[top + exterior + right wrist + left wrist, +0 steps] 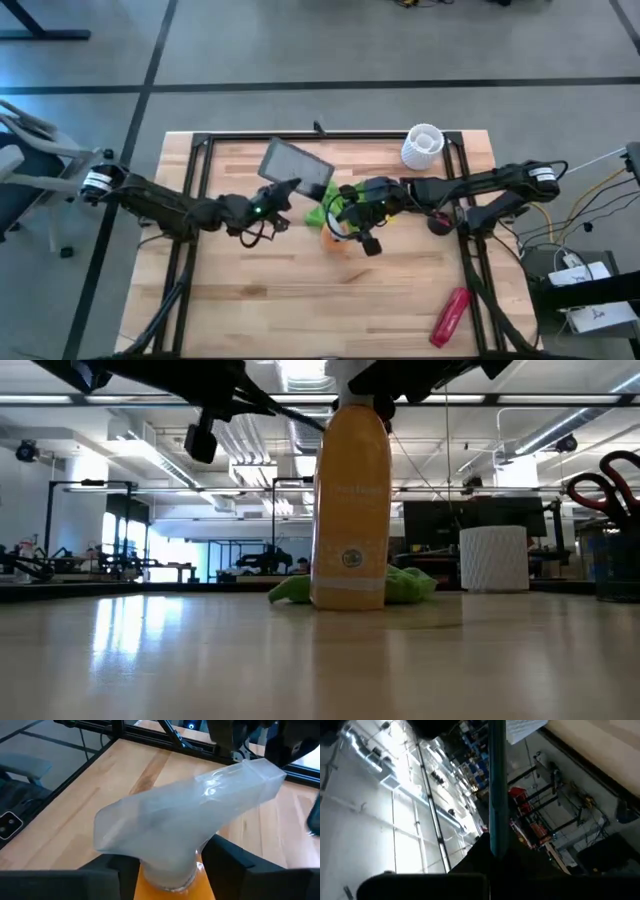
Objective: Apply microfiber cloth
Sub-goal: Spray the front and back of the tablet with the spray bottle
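- The microfiber cloth [318, 213] lies crumpled on the wooden table [250, 300] near its middle, just beside the orange spray bottle [350, 510]; in the low view the lime-green fabric [408, 586] shows on both sides of the bottle's base, behind it.
- The right gripper [345, 215] is over the middle of the table, its two dark fingers [235, 862] clamped around the neck of the spray bottle, just under the bottle's translucent white trigger head [185, 825].
- The bottle stands upright on the table.
- The left gripper [285, 192] reaches in from the left and grips the lower edge of a dark flat rectangular tablet [297, 165], which is held tilted above the table; in the left wrist view the tablet's thin edge [497, 785] runs up from between the fingers.
- The cloth sits between the two grippers, touched by neither as far as the high view shows.
- A white ribbed cup-shaped holder [422, 145] stands near the far right corner of the table.
- A red elongated object [449, 316] lies near the near right edge, well apart from the cloth.
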`<action>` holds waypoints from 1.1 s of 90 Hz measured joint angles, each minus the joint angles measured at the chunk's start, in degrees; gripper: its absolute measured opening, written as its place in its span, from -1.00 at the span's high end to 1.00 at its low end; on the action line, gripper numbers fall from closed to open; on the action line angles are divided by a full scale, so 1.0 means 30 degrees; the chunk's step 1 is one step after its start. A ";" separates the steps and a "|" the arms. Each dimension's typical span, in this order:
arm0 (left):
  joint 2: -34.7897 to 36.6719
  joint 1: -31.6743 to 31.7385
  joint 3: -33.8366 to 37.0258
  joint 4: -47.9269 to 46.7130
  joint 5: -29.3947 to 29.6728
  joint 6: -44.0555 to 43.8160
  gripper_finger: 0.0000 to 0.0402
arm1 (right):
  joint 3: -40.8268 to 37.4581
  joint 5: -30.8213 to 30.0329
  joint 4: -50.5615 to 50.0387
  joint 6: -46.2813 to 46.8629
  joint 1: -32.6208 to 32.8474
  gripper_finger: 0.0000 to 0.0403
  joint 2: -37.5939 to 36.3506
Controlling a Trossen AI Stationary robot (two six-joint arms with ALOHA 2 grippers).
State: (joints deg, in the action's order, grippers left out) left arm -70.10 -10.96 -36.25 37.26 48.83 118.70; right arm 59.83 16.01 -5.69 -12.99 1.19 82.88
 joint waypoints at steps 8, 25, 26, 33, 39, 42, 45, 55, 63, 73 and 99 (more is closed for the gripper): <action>0.0438 0.0007 0.0007 0.0077 -0.0080 -0.1805 0.96 | 0.0000 -0.0006 0.0029 -0.0152 -0.0008 -0.05 0.0003; 0.1342 0.0355 0.0022 -0.0974 -0.0126 -1.0407 0.96 | 0.0000 0.0022 0.0038 -0.0242 0.0000 -0.20 0.0002; 0.1426 0.0403 0.0022 -0.1149 -0.0121 -1.1156 0.96 | 0.0000 0.0025 0.0036 -0.0242 0.0000 -0.20 0.0003; 0.1888 0.0798 0.0022 -0.2628 -0.0116 -1.7276 0.96 | 0.0000 0.0066 0.0007 -0.0227 0.0000 -0.22 0.0003; 0.2183 0.1219 0.0024 -0.4142 -0.0129 -2.3430 0.96 | -0.0007 0.0098 -0.0014 -0.0187 0.0000 -0.22 0.0011; 0.2306 0.1443 0.0022 -0.4790 -0.0170 -2.6476 0.96 | -0.0013 0.0109 -0.0015 -0.0191 0.0000 -0.21 0.0018; 0.2438 0.1676 0.0022 -0.5614 -0.0444 -2.9361 0.96 | -0.0029 0.0124 -0.0007 -0.0188 0.0000 -0.20 0.0018; 0.2744 0.2748 -0.0080 -0.8174 -0.4523 -3.7235 0.96 | -0.0029 0.0153 0.0000 -0.0162 0.0007 -0.17 0.0018; 0.2610 0.3901 -0.0080 -0.8426 -0.8736 -4.2220 0.97 | -0.0029 0.0154 0.0007 -0.0162 0.0007 -0.15 0.0018; 0.2403 0.5610 -0.0087 -0.8383 -1.2514 -4.5888 0.97 | -0.0029 0.0153 0.0044 -0.0162 0.0007 -0.17 0.0018; -0.0126 0.8539 -0.0007 -0.6190 -2.0095 -5.2655 0.97 | -0.0036 0.0138 0.0109 -0.0162 0.0007 -0.29 0.0025</action>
State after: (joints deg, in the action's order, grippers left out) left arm -70.47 14.66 -36.27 18.69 -11.45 -39.27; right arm 59.72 16.43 -5.37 -13.47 1.21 82.96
